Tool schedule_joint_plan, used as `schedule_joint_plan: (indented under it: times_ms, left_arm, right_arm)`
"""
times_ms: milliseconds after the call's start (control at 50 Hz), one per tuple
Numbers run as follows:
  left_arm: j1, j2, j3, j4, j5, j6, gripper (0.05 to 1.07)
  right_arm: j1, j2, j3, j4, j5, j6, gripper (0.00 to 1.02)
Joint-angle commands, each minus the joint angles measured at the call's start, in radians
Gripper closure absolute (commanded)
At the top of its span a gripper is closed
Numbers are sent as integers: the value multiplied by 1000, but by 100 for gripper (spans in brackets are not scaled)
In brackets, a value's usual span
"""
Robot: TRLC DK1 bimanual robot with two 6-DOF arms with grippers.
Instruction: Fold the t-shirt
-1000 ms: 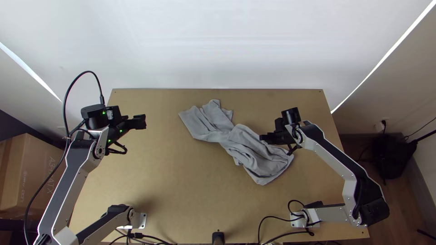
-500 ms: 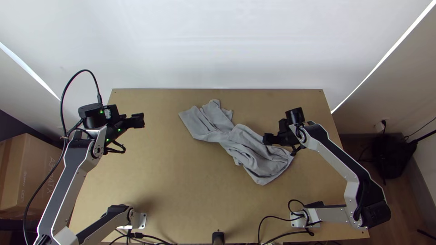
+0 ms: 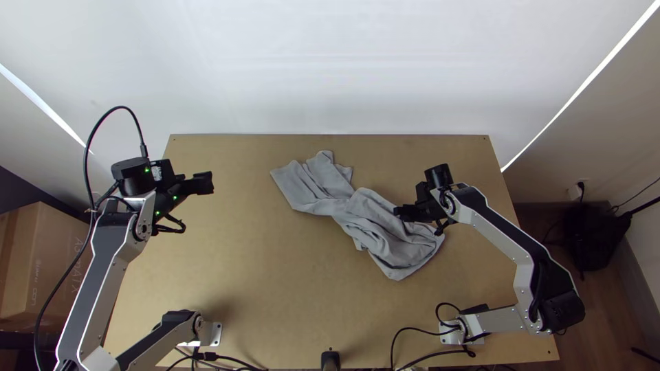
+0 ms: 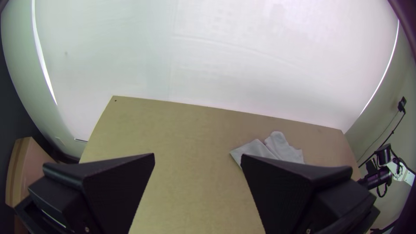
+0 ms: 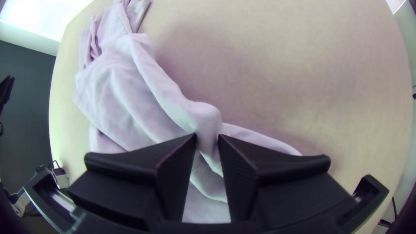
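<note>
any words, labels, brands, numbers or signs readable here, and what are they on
Nothing I can quote with certainty.
Cardboard box: print on its side, small and partly hidden.
White label by the left claw: too small to read.
Grey t-shirt: no print that I can make out.

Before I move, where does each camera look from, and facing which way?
Top view: high over the table's near edge, facing steeply down; t-shirt, left arm and right arm show.
Left wrist view: on the left arm, facing across the table toward the pale wall; open left gripper and part of the right arm show.
Right wrist view: on the right arm, facing down onto the t-shirt; right gripper shows.
Both wrist views share the t-shirt.
</note>
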Motion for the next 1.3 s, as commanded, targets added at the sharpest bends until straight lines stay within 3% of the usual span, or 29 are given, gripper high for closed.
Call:
schedule_joint_plan:
  times_ms: [0,260,380,480,540,640,780,1280]
  left_arm:
    - [11,-18,38,-11,-8,17,9]
    - [11,-21,34,-16,-8,17,9]
    - [11,-17,40,-16,-8,17,9]
    - [11,-15,43,-16,-8,17,9]
    - [11,-17,43,-16,-8,20,9]
    - [11,-18,41,-17,-8,23,9]
    - [11,-17,38,-17,-8,24,9]
    - [11,-4,49,-11,-8,23,9]
  right_arm:
    - [-1,14,-14,28,-5,2,98]
    - [-76,42,11,109,6,39,100]
    - [-124,92,20,157,68,54,98]
    - [-150,92,24,162,83,56,65]
    - [-159,57,23,162,84,54,56]
    - [-165,-21,23,143,83,54,57]
    - [-139,-73,66,7,81,65,57]
    - [-72,46,63,-15,54,125,57]
